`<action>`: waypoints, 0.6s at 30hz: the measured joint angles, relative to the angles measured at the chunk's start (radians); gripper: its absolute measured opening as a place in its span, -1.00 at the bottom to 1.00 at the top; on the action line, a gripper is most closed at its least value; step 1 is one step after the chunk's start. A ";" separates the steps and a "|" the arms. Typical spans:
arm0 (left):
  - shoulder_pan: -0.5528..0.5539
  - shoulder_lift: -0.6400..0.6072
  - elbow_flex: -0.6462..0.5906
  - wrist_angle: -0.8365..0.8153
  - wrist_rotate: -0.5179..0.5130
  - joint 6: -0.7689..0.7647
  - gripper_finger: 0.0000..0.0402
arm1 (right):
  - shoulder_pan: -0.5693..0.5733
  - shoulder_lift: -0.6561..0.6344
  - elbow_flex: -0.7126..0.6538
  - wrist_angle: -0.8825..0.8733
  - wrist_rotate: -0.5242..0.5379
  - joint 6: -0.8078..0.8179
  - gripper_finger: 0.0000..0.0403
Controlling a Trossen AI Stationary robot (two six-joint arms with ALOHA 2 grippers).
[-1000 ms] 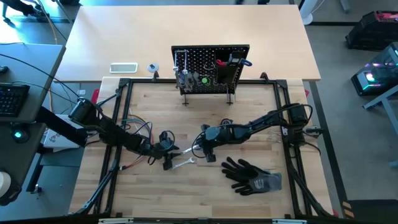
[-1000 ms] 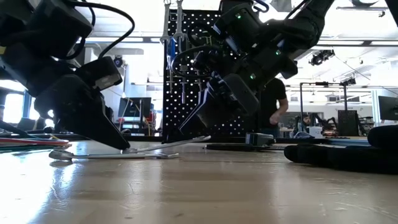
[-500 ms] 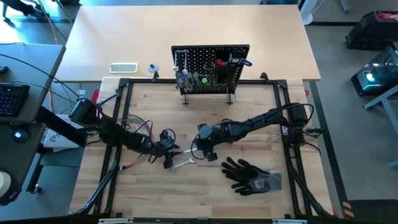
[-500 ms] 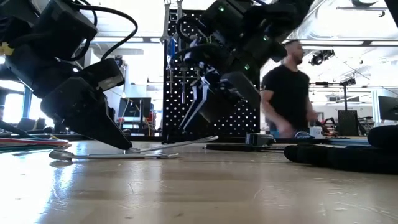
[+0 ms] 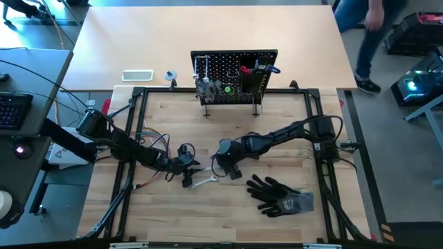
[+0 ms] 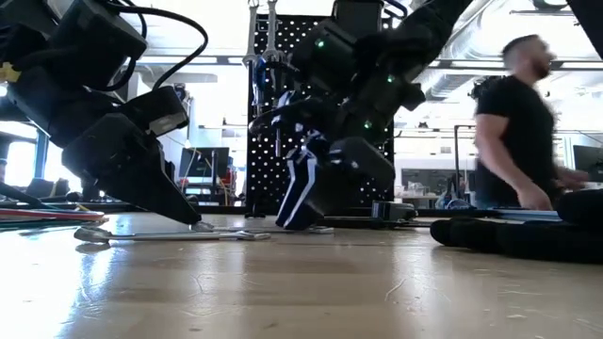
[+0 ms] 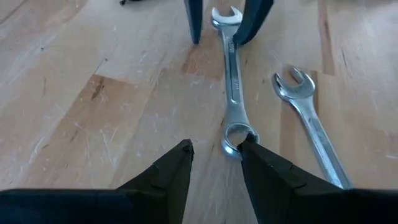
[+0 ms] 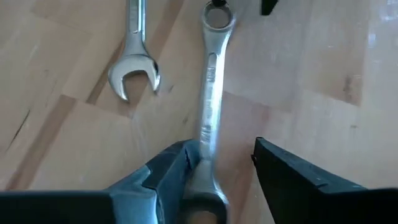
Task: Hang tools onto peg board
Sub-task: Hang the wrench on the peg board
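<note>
Nearest the front edge of the wooden desk (image 5: 228,221), black gloves (image 5: 280,194) lay flat. Beyond them two silver wrenches lay flat on the desk. The left claw (image 7: 216,152) stood spread, one fingertip touching the ring end of the longer wrench (image 7: 234,81). The right claw (image 8: 225,163) stood spread over that wrench's open end, fingers apart on either side. The second wrench (image 7: 306,115) lay just beside. Farther back, the peg board (image 5: 235,76) stood upright, tools hanging on it. Beyond the desk a person (image 6: 523,132) passed.
</note>
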 joint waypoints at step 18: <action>0.000 0.002 -0.003 -0.009 -0.037 0.004 -0.34 | 0.035 0.032 0.066 -0.120 0.051 -0.018 -0.83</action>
